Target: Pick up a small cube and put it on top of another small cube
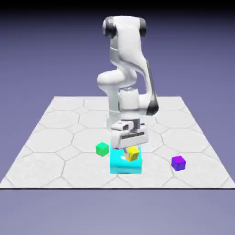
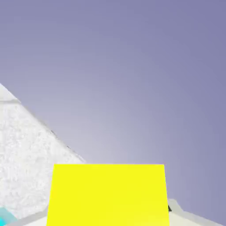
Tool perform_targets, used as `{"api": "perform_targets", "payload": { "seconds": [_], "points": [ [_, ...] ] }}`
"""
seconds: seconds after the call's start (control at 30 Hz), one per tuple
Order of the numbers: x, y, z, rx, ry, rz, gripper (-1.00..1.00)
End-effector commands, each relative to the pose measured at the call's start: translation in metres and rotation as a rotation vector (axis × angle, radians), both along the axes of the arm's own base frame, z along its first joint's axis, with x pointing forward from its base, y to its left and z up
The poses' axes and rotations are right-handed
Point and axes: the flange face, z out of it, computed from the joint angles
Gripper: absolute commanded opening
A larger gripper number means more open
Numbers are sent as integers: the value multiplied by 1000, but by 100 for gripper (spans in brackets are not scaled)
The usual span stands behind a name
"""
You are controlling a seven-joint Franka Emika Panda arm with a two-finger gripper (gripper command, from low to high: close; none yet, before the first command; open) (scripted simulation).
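While clamped on the yellow cube (image 1: 133, 153), tool (image 1: 130, 152) hangs tilted just above the big cyan block (image 1: 125, 165), cube raised off the counter (image 1: 55, 137); large and yellow between the tips in the hand view (image 2: 108, 194), backdrop and a slice of counter beyond; carry step in hand, by the look of it; green cube (image 1: 102, 148) waiting just left of the cyan block; next move calls for levelling, shifting left, centring over green, lowering gently; purple cube (image 1: 178, 162) well apart at right; no writing or labels anywhere.
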Motion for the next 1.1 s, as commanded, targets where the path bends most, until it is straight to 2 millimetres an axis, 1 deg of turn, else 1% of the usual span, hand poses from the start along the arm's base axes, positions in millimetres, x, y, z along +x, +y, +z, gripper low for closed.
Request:
{"api": "perform_targets", "payload": {
  "seconds": [0.0,0.1,0.17,0.23,0.3,0.37,0.43,0.5,0.57,0.6,0.63,0.83,1.07],
  "points": [
    [-7,-11,3,-5,11,30,-100],
    [-35,-58,7,-2,49,78,-100],
    [-56,-84,7,12,72,115,-100],
    [-79,-106,4,37,92,156,-100],
    [-104,-123,-1,71,106,203,-100],
    [-128,-135,-9,113,113,255,-100],
    [-152,-142,-17,162,112,312,-100],
    [-174,-144,-27,216,101,376,-100],
    [-195,-141,-37,274,78,445,-100],
    [-201,-139,-39,291,69,467,-100],
    [-201,-139,-39,291,69,467,-100],
    [-195,-130,-61,309,54,472,-100],
    [-192,-122,-86,308,57,470,-100]
  ]
}}
